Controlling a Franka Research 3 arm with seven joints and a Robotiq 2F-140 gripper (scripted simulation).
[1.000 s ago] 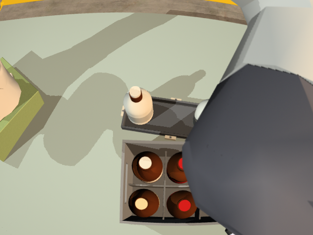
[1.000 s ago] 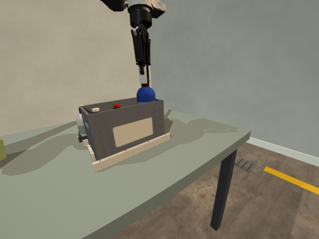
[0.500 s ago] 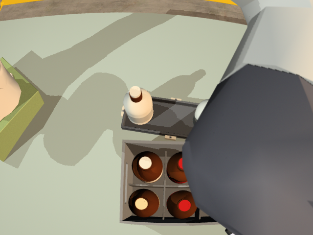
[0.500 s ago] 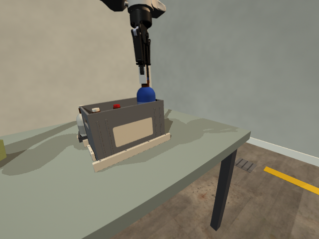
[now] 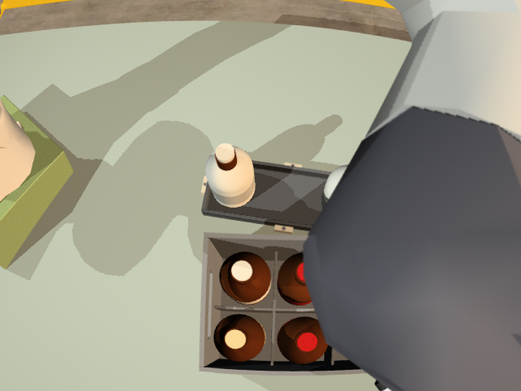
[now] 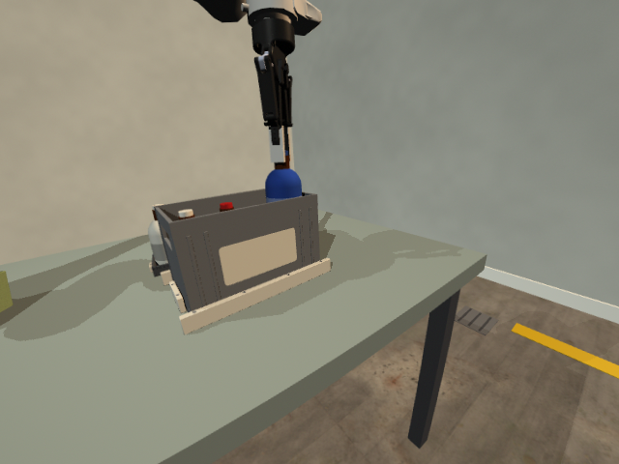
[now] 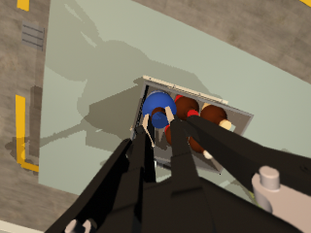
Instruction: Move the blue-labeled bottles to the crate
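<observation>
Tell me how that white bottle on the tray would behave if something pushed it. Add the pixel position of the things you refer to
The white bottle [image 5: 231,181] [image 6: 157,242] would probably tip if pushed near its narrow neck, since it stands upright. Its rounded body suggests it could roll once over. Its smooth-looking sides may be slippery to grip.

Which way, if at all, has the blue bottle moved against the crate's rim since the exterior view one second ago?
No clear movement: the blue bottle shows its shoulder above the crate's rim at about the same height.
</observation>
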